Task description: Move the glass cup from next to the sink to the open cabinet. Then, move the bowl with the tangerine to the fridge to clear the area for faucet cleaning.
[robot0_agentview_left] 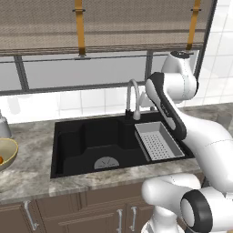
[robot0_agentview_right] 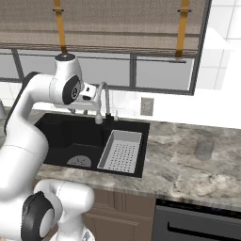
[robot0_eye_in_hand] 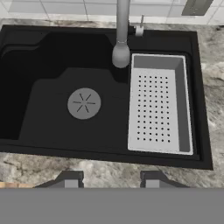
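The glass cup stands upright on the marble counter to the right of the black sink. A yellowish bowl sits at the far left of the counter, cut by the picture's edge, with a bit of the orange tangerine showing inside. My gripper hangs high over the sink's front edge, looking down into the basin. It is open with nothing between its fingertips, and it is far from both the cup and the bowl.
A curved faucet rises behind the sink. A grey perforated strainer tray fills the sink's right side, and a round drain lies in the basin. A grey vessel stands behind the bowl. A wall outlet is behind the counter.
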